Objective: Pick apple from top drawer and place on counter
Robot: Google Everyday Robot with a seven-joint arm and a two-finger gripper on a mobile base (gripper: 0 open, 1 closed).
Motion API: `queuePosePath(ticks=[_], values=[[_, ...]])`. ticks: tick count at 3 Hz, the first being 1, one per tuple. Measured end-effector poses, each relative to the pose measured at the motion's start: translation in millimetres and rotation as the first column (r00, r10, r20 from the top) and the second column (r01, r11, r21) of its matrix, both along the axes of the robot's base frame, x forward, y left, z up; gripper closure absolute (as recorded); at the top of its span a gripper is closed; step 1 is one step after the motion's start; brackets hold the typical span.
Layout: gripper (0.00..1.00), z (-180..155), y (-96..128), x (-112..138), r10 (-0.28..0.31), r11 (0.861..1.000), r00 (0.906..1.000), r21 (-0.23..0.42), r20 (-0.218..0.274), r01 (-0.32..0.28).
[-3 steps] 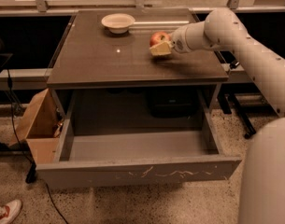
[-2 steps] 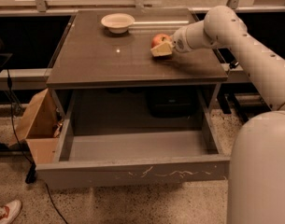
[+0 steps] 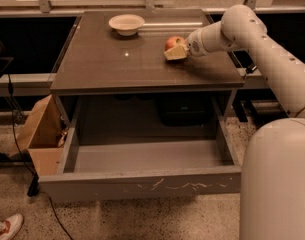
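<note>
The red apple [image 3: 174, 41] with yellowish patches is on the counter [image 3: 122, 59], right of its middle. My gripper [image 3: 175, 51] reaches in from the right and is opening at the apple, with one pale finger [image 3: 175, 54] across its front, low over the counter. The top drawer [image 3: 142, 181] is pulled fully out below the counter; a black object lies inside at the back right. Its front panel has pale scratch marks.
A cream shallow bowl [image 3: 126, 23] stands at the back of the counter, left of the apple. An open cardboard box [image 3: 42, 139] sits on the floor left of the drawer. Cables [image 3: 17, 144] run along the floor at left. My white base [image 3: 277, 184] fills the lower right.
The gripper and the apple have shifted very slightly to the right over the counter. The drawer and bowl have not moved.
</note>
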State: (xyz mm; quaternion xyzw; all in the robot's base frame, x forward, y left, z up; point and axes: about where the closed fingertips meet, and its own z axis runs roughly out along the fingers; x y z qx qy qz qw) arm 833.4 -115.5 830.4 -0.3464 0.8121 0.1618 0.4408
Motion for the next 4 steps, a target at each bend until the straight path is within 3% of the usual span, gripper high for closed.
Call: queuePosePath(ticks=[1,2,3,4], values=[[0.03,6,-4,-1,-0.004,1.0,0.9999,0.03,0.016,0.004],[0.0,15,-9,-7,-0.009,0.997,0.999,0.074,0.044,0.006],[0.0,41,-24,-29,-0.036,0.989,0.9931,0.146,0.112,0.019],[0.0,60,-43,-62,-0.084,0.973,0.9789,0.226,0.186,0.041]])
